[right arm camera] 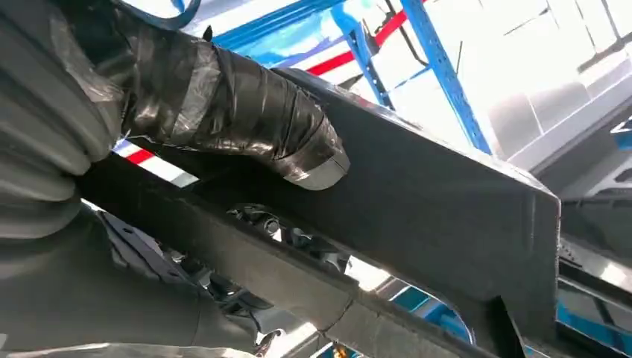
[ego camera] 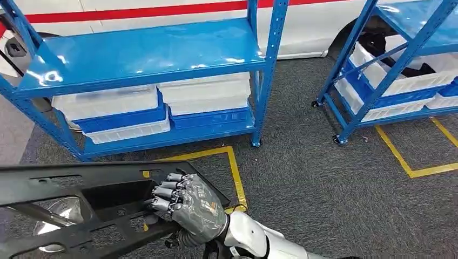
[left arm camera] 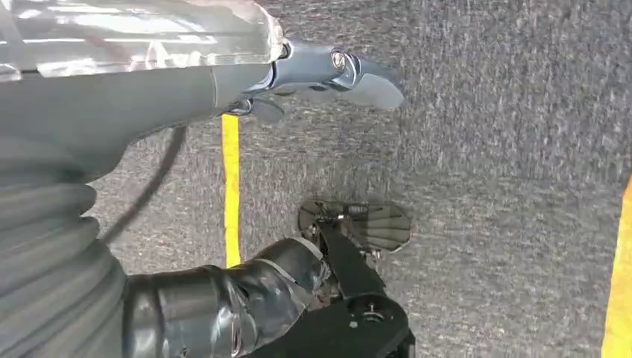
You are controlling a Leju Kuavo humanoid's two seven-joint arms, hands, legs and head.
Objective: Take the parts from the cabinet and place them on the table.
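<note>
My right hand (ego camera: 186, 202) grips a large black plastic frame part (ego camera: 81, 186) at the lower left of the head view, fingers curled over its inner edge. In the right wrist view the taped thumb (right arm camera: 246, 119) presses on the same black part (right arm camera: 432, 201), held in the air in front of the blue cabinet (ego camera: 146, 51). My left hand (left arm camera: 223, 112) hangs over the grey carpet with its fingers (left arm camera: 350, 71) stretched out, apart from the taped thumb (left arm camera: 231, 306), and nothing between them.
The blue cabinet holds white and blue bins (ego camera: 205, 94) on its lower shelf. A second blue rack (ego camera: 399, 65) with bins stands at the right. Yellow floor tape (ego camera: 235, 172) marks the grey carpet, and a white vehicle with a red stripe (ego camera: 146, 11) stands behind.
</note>
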